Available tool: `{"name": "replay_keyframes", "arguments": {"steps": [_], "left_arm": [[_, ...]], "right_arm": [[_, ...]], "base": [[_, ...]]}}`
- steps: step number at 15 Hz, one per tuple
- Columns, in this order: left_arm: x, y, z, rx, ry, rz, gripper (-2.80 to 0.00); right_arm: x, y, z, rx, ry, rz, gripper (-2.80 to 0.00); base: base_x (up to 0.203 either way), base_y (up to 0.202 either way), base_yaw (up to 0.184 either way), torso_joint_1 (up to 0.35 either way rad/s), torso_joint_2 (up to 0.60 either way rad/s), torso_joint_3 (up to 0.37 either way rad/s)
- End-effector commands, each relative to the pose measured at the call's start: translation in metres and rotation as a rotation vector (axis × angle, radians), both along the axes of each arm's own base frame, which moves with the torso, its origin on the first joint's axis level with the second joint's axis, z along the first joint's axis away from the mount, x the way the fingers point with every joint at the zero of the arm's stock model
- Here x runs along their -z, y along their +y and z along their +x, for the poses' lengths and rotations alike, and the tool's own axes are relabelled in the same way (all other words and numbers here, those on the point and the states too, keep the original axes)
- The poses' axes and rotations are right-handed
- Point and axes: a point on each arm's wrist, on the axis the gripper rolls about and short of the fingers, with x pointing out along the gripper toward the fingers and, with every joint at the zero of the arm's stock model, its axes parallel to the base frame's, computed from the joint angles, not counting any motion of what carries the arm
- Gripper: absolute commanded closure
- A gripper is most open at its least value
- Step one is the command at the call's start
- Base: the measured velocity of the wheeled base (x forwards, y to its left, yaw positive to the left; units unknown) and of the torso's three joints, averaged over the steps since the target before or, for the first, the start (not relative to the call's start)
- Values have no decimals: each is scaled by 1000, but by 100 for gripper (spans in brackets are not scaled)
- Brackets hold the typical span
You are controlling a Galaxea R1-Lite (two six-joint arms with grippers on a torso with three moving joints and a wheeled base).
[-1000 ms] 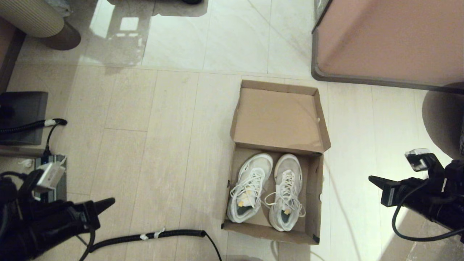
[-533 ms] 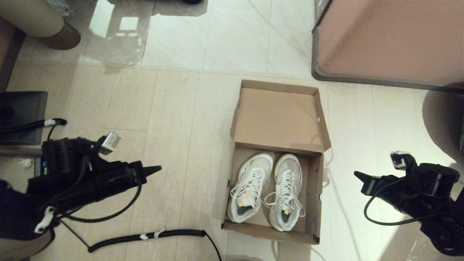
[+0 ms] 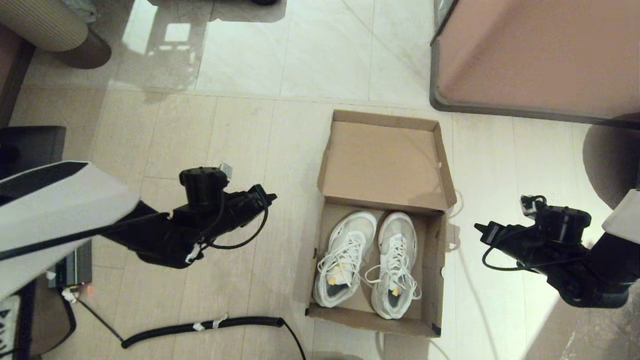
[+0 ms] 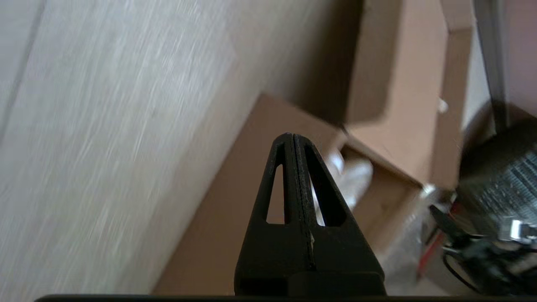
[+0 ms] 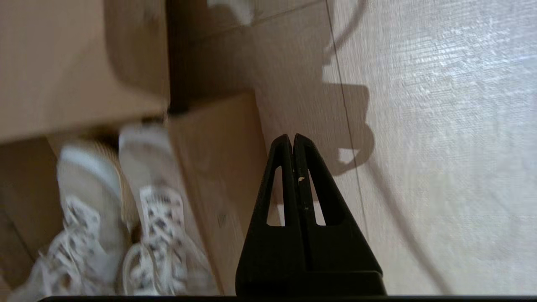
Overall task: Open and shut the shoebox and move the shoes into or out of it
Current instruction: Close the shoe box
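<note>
The brown shoebox (image 3: 434, 280) sits open on the floor, its lid (image 3: 385, 162) flipped back away from me. Both white shoes (image 3: 370, 262) lie side by side inside it, toes toward the lid. My left gripper (image 3: 271, 196) hovers left of the box, shut and empty, pointing at its side wall (image 4: 235, 209). My right gripper (image 3: 477, 228) hovers right of the box, also shut and empty. The shoes (image 5: 126, 209) and the box's right wall (image 5: 218, 167) show in the right wrist view.
A large pinkish-brown furniture block with a grey rim (image 3: 540, 55) stands behind the box at the right. A black coiled cable (image 3: 210, 326) lies on the floor near the box's front left corner. A dark device (image 3: 30, 160) sits at the far left.
Both arms have swung in toward the box: the left gripper moved down and right, the right gripper moved left. The box and shoes have not moved.
</note>
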Motion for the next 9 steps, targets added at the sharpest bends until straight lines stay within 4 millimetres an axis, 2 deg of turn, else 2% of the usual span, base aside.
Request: {"name": "replay_keyframes", "arguments": {"steps": [1,4,7,9], "left_arm": [[24,-12,21,4,8,-3,0],[15,-20,43,25,-56,-41,0],[31,-28,62,43,-54,-48,0],[31,-34,73,46,-56,-77,0]], "right_arm": [[-11,-4,27,16,-8,51,0],[-16,-7,56,23,-3,85,0],[-13,-10,84,28,5,104,0],[-10,-11,104,25,4,113,0]], "base": [[0,0,0,0,0,0],[0,0,0,0,0,0],[0,0,0,0,0,0],[0,0,0,0,0,0]]}}
